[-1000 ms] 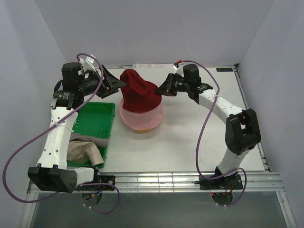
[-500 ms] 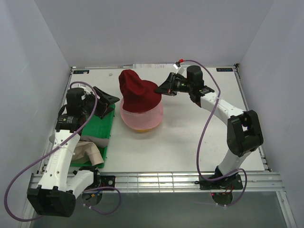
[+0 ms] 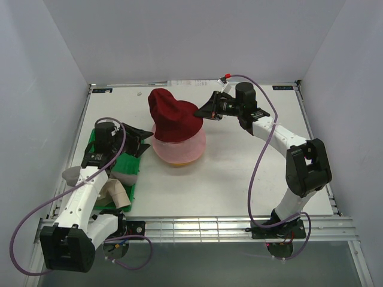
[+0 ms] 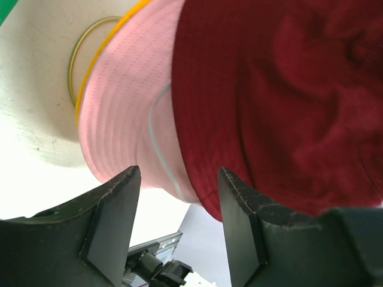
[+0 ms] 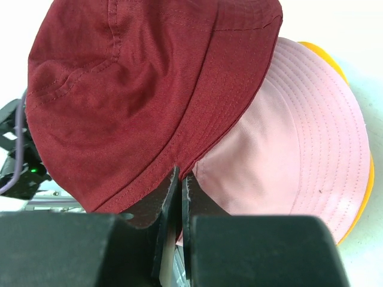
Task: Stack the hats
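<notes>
Top external, stack: red hat [image 3: 173, 116] over pink hat [image 3: 179, 149] over yellow hat [image 5: 326, 58], mid-bench [image 3: 239, 179].
Right tool [image 5: 181, 174]: closed, pinching the red hat's brim.
Left tool [image 4: 179, 173]: fingers apart, empty, over the tray [image 3: 124, 164].
Left to do: beige hat [image 3: 115, 192] and grey hat [image 3: 124, 178], both in the tray.
Progress: three of five stacked, by my judgement; red hat sits lopsided.

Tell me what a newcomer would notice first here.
A dark red hat sits crumpled atop a pale pink hat in the middle of the table, a yellow-orange rim peeking out beneath. The right claw pinches the red hat's brim from the right. The left claw hangs open above the far end of the green tray, while a beige hat lies at the near end.
</notes>
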Motion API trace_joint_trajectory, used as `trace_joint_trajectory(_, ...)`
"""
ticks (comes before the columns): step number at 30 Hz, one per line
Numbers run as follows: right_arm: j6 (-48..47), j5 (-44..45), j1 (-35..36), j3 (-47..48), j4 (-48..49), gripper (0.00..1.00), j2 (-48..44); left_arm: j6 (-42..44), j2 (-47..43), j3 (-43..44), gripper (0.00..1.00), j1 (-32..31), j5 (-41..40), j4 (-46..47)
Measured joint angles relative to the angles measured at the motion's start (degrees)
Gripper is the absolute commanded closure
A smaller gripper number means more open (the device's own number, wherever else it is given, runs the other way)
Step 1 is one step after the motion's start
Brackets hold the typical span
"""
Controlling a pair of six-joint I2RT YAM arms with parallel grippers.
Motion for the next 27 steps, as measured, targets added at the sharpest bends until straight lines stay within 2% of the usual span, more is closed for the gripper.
trace_joint_trajectory(14, 0.39, -0.79, -0.17, -0.02, 0.48, 0.92, 0.0, -6.38, 5.77, -3.82, 0.51, -1.79, -0.5, 11.65)
trace_joint_trajectory(20, 0.39, -0.83, -0.22, -0.48, 1.11, 0.92, 0.0, -7.8, 7.8, -3.85, 0.53, -2.84, -1.11, 14.27)
trace_joint_trajectory(27, 0.44, -1.03, -0.22, -0.87, 1.25, 0.92, 0.0, -8.83, 8.28, -3.85, 0.7, -3.48, -2.21, 15.23)
